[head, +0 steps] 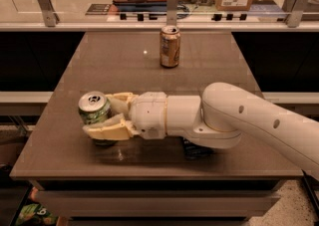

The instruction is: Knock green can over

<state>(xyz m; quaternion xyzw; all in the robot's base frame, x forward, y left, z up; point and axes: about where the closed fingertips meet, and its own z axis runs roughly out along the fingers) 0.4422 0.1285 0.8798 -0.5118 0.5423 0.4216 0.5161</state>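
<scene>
Far from one tan can [170, 47], one pincer [99, 115] clasps one green can [92, 108]

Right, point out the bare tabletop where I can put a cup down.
Bare: left rear of the brown table, beside the tan-and-brown aluminium can; right rear too. Crowded: front, where the cream gripper clasps the green-and-white aluminium can.

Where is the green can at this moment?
In the camera view, the green can sits at the table's front left, between the end effector's fingers, well in front of the tan can.
</scene>
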